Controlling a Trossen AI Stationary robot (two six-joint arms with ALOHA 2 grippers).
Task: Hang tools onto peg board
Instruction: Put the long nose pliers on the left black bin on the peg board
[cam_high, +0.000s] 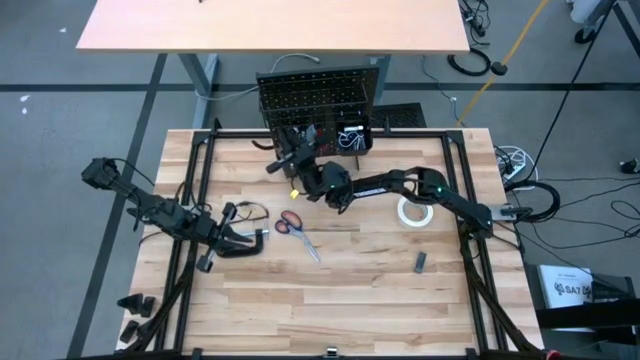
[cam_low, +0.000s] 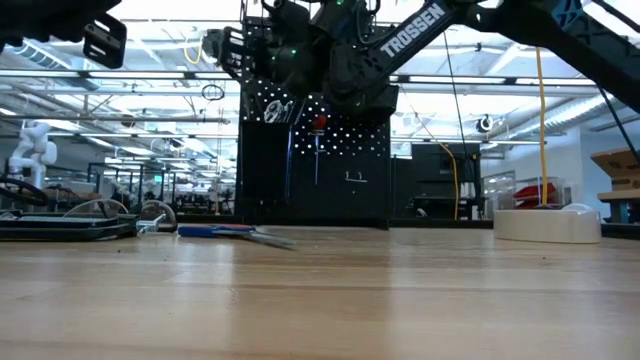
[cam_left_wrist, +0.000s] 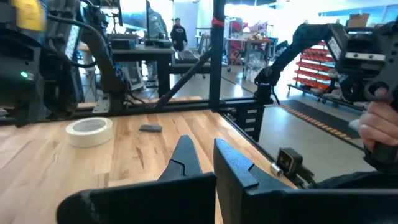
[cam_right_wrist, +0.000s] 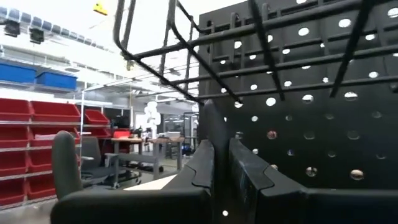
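Black peg board (cam_high: 318, 98), red-handled scissors (cam_high: 290, 223), white tape roll (cam_high: 415, 212).

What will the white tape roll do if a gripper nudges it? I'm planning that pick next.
The white tape roll lies flat on the table, so it would probably slide, not roll. Its open ring shape suggests it is light and should shift easily. Tipped on edge, it could roll away.

wooden table (cam_high: 350, 290) carrying scissors (cam_high: 291, 224), tape roll (cam_high: 414, 212)
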